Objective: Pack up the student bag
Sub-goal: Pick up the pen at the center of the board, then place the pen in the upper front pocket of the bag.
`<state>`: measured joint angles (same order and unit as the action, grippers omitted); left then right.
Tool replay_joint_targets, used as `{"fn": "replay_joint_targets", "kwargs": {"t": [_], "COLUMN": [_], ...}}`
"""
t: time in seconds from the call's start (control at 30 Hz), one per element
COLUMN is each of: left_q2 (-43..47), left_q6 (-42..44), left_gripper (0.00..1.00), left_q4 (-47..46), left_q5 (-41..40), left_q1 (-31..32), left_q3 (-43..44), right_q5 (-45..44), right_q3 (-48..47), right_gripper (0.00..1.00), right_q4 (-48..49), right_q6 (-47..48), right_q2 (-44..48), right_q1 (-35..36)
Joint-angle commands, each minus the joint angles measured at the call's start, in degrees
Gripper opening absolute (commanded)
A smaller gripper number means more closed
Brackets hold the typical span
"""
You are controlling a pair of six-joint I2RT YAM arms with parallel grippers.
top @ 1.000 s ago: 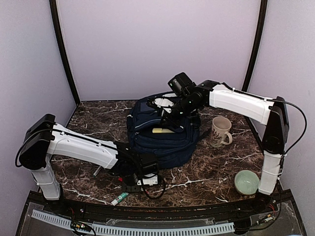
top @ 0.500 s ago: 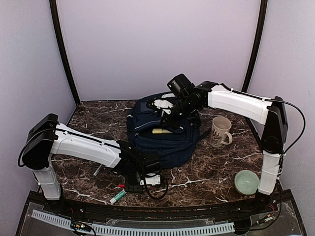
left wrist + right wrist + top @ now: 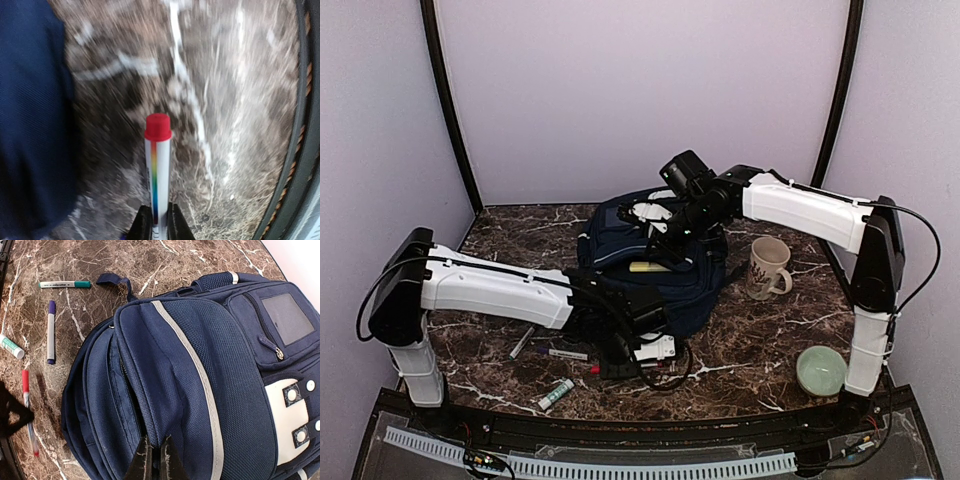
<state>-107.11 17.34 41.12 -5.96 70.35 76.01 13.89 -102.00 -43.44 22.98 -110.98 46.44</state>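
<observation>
The student bag [image 3: 660,285] is a navy backpack lying mid-table, also filling the right wrist view [image 3: 210,355] and the left edge of the left wrist view [image 3: 30,125]. My right gripper [image 3: 155,456] is shut on a fold of the bag's fabric beside an open zip, holding it up over the bag's top [image 3: 662,232]. My left gripper [image 3: 159,226] is shut on a white marker [image 3: 158,170] with a red cap and a rainbow stripe, low over the marble in front of the bag [image 3: 612,366]. That marker [image 3: 25,385] lies left of the bag in the right wrist view.
A green-capped marker [image 3: 65,284], a purple marker [image 3: 51,331] and a glue stick [image 3: 11,346] lie on the table left of the bag. A yellow item [image 3: 650,266] shows in the bag's opening. A mug [image 3: 768,267] and a green bowl [image 3: 820,370] stand at the right.
My left arm has slid right along the front of the table and its jaws have closed on the red-capped marker. The right arm and the bag have stayed still.
</observation>
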Motion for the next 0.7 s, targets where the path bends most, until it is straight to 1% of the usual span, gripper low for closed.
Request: {"fn": "replay_joint_targets", "kwargs": {"t": [0.0,0.13,0.23,0.37,0.43,0.5,0.67], "left_q2": [5.8,6.6,5.8,1.6,-1.0,-2.3,-4.0], "left_q6": [1.0,5.2,11.6,20.6,22.2,24.1,27.4], "left_gripper": [0.06,0.05,0.05,0.05,0.05,0.05,0.05], "left_q4": [-1.7,-6.3,-12.8,-19.7,-19.9,-22.3,-26.7], "left_q5": [-1.7,-10.4,-17.8,-27.2,-28.7,-29.4,-27.3], "left_q1": [1.7,2.1,2.2,1.5,0.6,-0.5,-3.8], "left_q3": [6.0,8.7,8.5,10.0,12.7,13.3,13.2], "right_q5": [2.0,1.6,1.4,1.6,2.0,2.2,2.6], "right_q3": [-2.3,-3.5,-3.8,-4.7,-4.9,-4.8,-4.8], "right_gripper": [0.0,0.0,0.0,0.0,0.0,0.0,0.0], "right_q4": [1.7,1.0,0.8,0.2,0.0,-0.2,-0.2], "right_q6": [-0.5,-0.3,-0.3,-0.6,-0.8,-0.9,-1.1], "right_q2": [0.0,0.1,0.3,0.3,0.3,0.4,0.8], "right_q1": [0.2,0.2,0.2,0.2,0.2,0.2,0.2]}}
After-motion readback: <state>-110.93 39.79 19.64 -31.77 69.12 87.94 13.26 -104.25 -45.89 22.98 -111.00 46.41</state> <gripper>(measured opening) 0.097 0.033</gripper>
